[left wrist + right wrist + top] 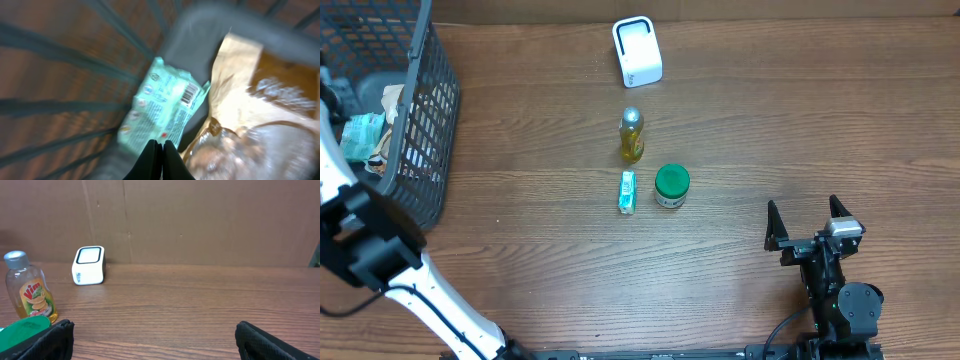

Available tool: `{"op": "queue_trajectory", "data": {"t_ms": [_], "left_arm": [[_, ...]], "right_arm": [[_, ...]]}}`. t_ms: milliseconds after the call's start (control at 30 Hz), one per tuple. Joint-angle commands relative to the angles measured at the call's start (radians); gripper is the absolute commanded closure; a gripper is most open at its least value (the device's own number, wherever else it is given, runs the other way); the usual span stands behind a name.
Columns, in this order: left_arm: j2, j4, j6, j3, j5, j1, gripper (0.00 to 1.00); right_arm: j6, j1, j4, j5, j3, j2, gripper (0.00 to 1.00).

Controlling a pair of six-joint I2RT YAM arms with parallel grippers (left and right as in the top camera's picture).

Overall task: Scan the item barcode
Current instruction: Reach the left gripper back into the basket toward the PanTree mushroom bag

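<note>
Packet (162, 107), mint-green, barcode visible: lying below closed, empty left hand (157, 150), inside basket (428, 95). Right hand (804, 213) wide open, empty; scanner (89, 265) ahead-left.

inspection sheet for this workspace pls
surface: wooden table, no spills seen
job's things: white scanner at the far edge; mint-green packet in the basket, barcode showing
clutter: yellow bottle, green-lidded jar, small green box mid-table; tan bag in the basket
grippers: left gripper jaws shut, empty, above the packet; right gripper jaws open, empty
cables: black cable by the right arm's base
surroundings: brown cardboard wall behind the table
</note>
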Motion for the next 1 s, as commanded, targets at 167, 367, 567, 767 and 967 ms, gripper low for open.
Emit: {"op": "queue_trajectory", "data": {"t_ms": [167, 367, 567, 767, 967], "left_arm": [[-0.071, -0.059, -0.036, 0.008, 0.103, 0.011, 0.37], [-0.071, -0.034, -0.014, -0.145, 0.144, 0.011, 0.0], [-0.071, -0.002, 0.061, -0.288, 0.319, 0.011, 0.0], [-0.071, 0.006, -0.008, -0.348, 0.316, 0.011, 0.01], [-0.071, 0.039, -0.074, -0.403, 0.228, 0.011, 0.0]], "right_arm": [[0.0, 0.005, 0.002, 0.002, -0.011, -0.005, 0.0], [0.0, 0.005, 0.002, 0.002, -0.011, -0.005, 0.0], [0.0, 0.005, 0.002, 0.002, -0.011, -0.005, 0.0], [0.0, 0.005, 0.002, 0.002, -0.011, -0.005, 0.0], [0.0, 0.005, 0.002, 0.002, -0.011, -0.005, 0.0]]}}
